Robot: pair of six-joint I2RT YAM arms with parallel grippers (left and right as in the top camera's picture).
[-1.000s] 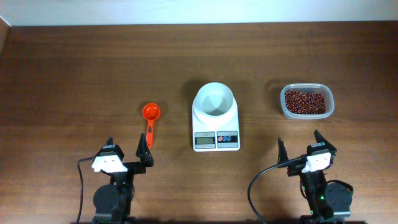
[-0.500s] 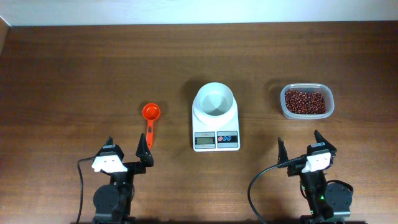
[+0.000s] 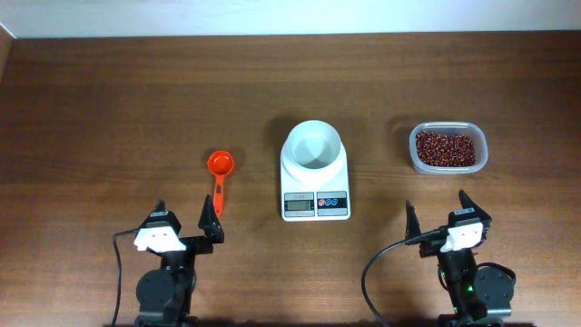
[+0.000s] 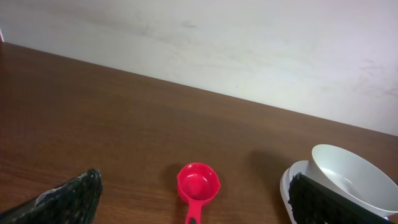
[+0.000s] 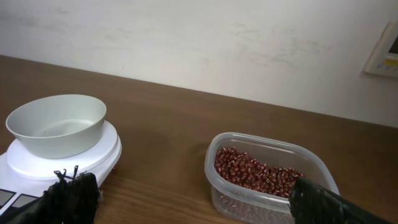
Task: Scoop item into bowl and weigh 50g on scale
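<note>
Both arms are parked at the near edge of the table (image 3: pixel 109 109). The left gripper (image 3: pixel 185 209) and the right gripper (image 3: pixel 436 205) have their fingers spread wide with nothing between them.

The white bowl (image 3: pixel 313 148) sits on top of the scale (image 3: pixel 315 205) in the middle of the table, and from the right wrist view it looks totally empty inside. The beans (image 3: pixel 445 148) are all in the clear plastic tub (image 3: pixel 413 154) off to the right of the scale, well apart from it, filling it maybe halfway.

A red scoop (image 3: pixel 219 182) lies left of the scale, cup facing up and empty, handle pointing toward the left gripper.
</note>
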